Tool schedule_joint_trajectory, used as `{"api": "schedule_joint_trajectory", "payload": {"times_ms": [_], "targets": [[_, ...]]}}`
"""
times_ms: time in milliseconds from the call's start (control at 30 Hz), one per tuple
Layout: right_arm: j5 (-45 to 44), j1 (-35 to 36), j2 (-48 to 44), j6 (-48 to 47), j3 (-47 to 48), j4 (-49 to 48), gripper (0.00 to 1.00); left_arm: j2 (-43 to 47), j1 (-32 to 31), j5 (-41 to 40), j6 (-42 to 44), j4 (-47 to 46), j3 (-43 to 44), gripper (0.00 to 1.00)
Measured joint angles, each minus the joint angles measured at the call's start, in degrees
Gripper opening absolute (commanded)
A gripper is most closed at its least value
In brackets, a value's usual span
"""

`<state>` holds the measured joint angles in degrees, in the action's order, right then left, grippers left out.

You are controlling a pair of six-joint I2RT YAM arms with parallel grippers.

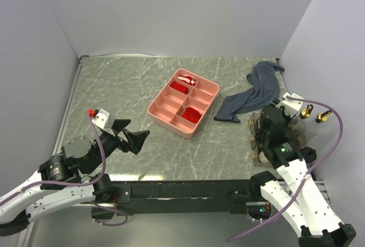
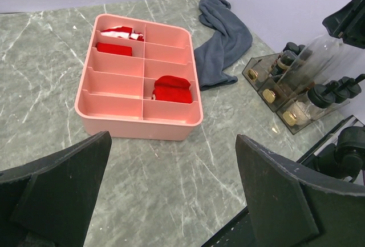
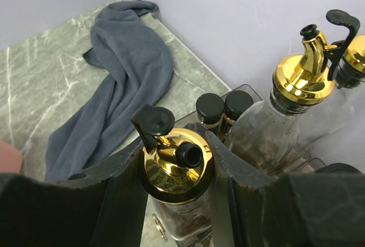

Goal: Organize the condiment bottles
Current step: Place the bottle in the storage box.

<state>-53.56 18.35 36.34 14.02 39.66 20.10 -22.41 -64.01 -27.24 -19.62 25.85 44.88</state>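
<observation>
Fingers [image 3: 114,201] of the right gripper [image 3: 171,195] clamp the top of a clear gold-spouted bottle [image 3: 174,164], held among other condiment bottles [image 3: 299,81] at a clear rack [image 2: 255,71] by the right wall, near a blue-grey cloth [image 3: 125,70]. Left gripper [image 2: 171,190], jaws wide apart, hovers over the marble table [image 2: 45,59] before a pink divided tray [image 2: 142,127]

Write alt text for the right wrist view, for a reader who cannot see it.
The right gripper grips the gold pourer cap of a clear bottle. Beside it stand another gold-spouted bottle and two black-capped bottles; a blue-grey cloth lies on the marble table behind.
</observation>
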Motion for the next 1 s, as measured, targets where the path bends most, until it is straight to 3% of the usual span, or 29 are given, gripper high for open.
{"api": "schedule_joint_trajectory", "payload": {"times_ms": [467,633,700,1000], "targets": [[-1.4,-1.1,1.8,3.8,0.0,-0.8,0.65,0.2,0.0,0.0,0.0,-0.1,-0.3,0.97],[-0.9,-1.1,0.3,5.2,0.6,0.7,0.84,0.2,0.0,0.0,0.0,-0.2,-0.3,0.97],[-0.1,-1.1,0.2,5.9,1.6,2.1,1.0,0.2,0.0,0.0,0.0,-0.2,-0.3,0.97],[4.0,-1.2,4.0,8.9,13.0,11.9,1.0,0.0,0.0,-0.1,-0.2,-0.2,-0.3,0.97]]}}
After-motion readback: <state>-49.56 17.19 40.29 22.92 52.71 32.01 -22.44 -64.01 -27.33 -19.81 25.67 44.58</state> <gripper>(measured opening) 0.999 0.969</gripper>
